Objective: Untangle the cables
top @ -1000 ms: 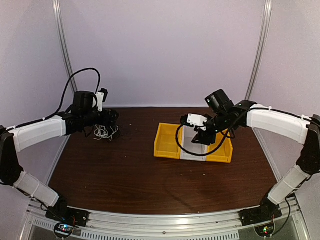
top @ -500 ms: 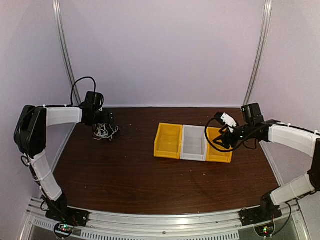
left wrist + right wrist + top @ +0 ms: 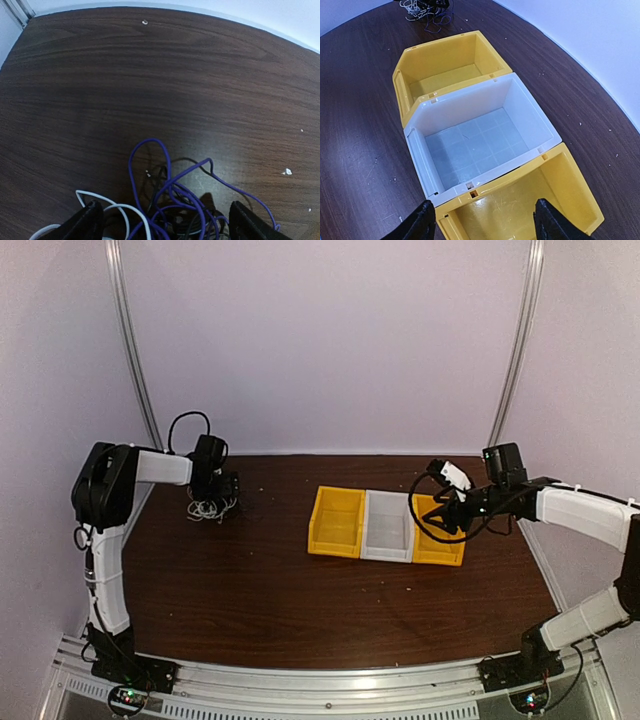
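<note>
Across the dark brown wooden desk [image 3: 300, 600], a row of three open plastic bins [image 3: 388, 530], yellow, white and yellow, sits right of centre. Toward the far left edge lies the tangled bundle of purple, white and black cables [image 3: 170, 192], between the spread, released fingers of the left pincer [image 3: 167, 227]. Above the bins hovers the right pincer [image 3: 487, 222], likewise released, gripping nothing.

I see 3 open-top bins touching in 1 row on the dark wood table [image 3: 300, 600]: left yellow bin [image 3: 337, 523], white bin [image 3: 388, 528] between, right yellow bin [image 3: 445, 552]. White specks [image 3: 287, 172] dot the tabletop.
</note>
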Robot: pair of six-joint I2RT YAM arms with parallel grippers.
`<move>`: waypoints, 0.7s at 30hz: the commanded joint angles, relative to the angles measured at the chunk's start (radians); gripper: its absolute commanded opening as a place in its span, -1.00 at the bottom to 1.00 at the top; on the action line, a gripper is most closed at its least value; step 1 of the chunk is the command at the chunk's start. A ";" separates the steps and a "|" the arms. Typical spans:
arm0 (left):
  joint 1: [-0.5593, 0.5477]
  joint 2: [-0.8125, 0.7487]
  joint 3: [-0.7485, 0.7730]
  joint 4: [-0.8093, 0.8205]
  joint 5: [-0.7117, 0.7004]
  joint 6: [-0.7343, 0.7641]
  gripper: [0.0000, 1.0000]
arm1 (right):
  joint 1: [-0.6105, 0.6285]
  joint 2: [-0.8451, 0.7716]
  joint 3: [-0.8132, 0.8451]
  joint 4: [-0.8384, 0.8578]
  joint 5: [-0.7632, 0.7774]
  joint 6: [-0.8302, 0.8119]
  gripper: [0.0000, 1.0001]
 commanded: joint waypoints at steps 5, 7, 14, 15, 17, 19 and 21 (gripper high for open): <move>-0.130 -0.203 -0.278 0.066 0.154 -0.028 0.58 | -0.004 0.044 0.040 -0.027 -0.024 -0.018 0.36; -0.183 -0.267 -0.370 0.072 0.140 -0.081 0.46 | -0.003 0.047 0.051 -0.038 -0.037 -0.014 0.36; -0.370 -0.575 -0.753 0.161 0.052 -0.243 0.31 | -0.004 0.043 0.039 -0.030 -0.036 -0.015 0.36; -0.393 -0.611 -0.795 0.161 0.059 -0.265 0.28 | -0.004 0.049 0.041 -0.031 -0.037 -0.015 0.36; -0.452 -0.668 -0.859 0.191 0.057 -0.307 0.23 | -0.002 0.060 0.047 -0.036 -0.040 -0.016 0.36; -0.520 -0.710 -0.906 0.225 0.062 -0.322 0.21 | -0.002 0.071 0.050 -0.041 -0.041 -0.017 0.36; -0.588 -0.735 -0.944 0.288 0.091 -0.295 0.21 | -0.001 0.077 0.050 -0.043 -0.041 -0.019 0.36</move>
